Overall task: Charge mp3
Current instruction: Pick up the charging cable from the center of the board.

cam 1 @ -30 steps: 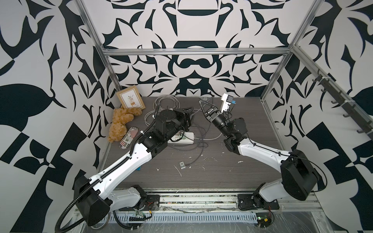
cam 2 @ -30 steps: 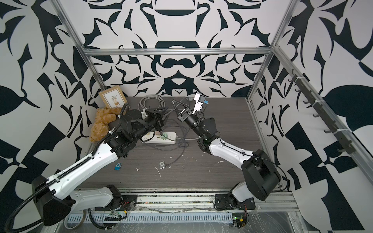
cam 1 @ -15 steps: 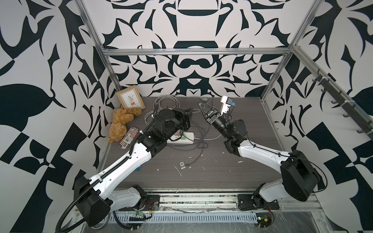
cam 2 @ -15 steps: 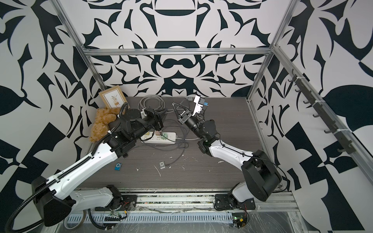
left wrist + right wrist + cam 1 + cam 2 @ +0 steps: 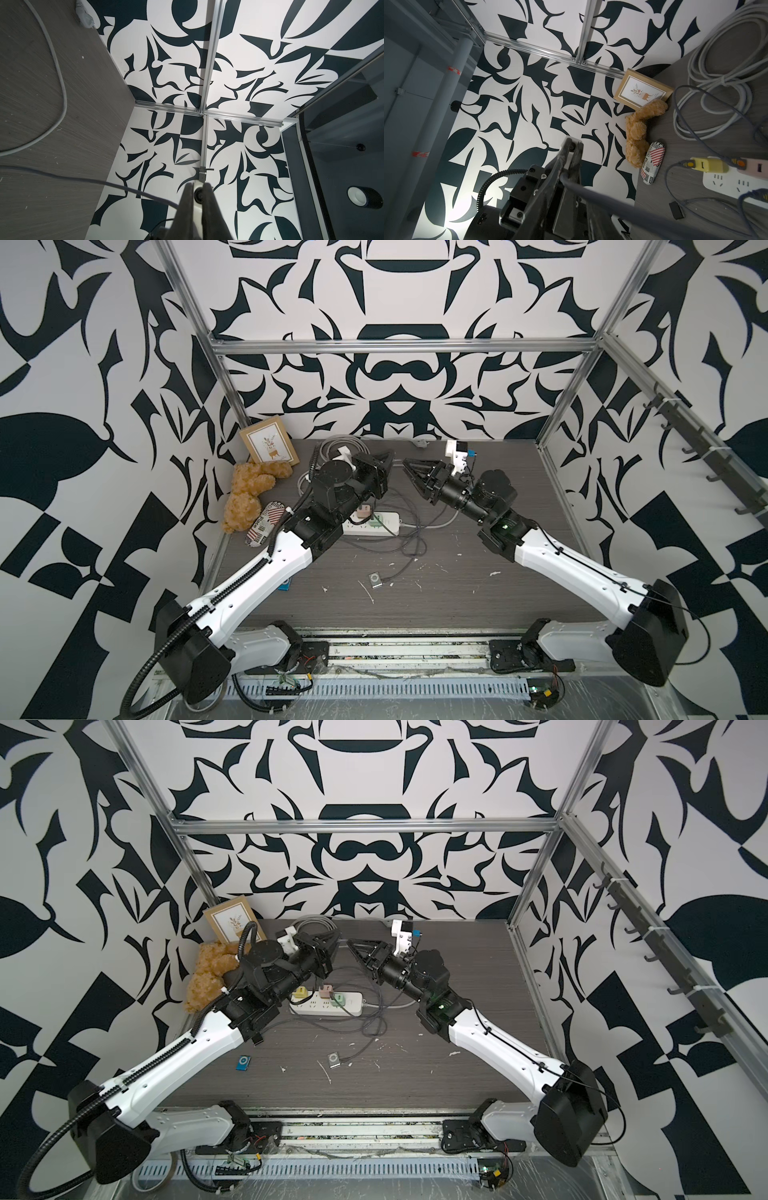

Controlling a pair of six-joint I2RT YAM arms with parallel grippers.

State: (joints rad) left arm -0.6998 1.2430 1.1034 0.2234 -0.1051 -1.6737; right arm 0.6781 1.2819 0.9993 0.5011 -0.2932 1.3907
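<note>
A small silver mp3 (image 5: 376, 578) (image 5: 333, 1058) lies on the dark table in both top views, with a thin cable end touching its right side. A blue mp3 (image 5: 242, 1063) lies left of it, by my left arm. Both grippers hang in the air above the back of the table, tips facing each other. My left gripper (image 5: 390, 456) (image 5: 197, 185) is shut on a grey cable (image 5: 602, 197) that runs between its fingers (image 5: 571, 149). A short gap away, my right gripper (image 5: 409, 470) (image 5: 356, 952) stands open and holds nothing.
A white power strip (image 5: 374, 526) (image 5: 720, 182) with yellow (image 5: 708, 167), pink and green chargers lies under the grippers amid tangled cables. A coiled grey cable (image 5: 716, 52), a picture frame (image 5: 270, 445), a teddy bear (image 5: 245, 497) and a striped pouch (image 5: 262, 524) fill the back left.
My right gripper has opened. My left gripper has closed on the cable and keeps it.
</note>
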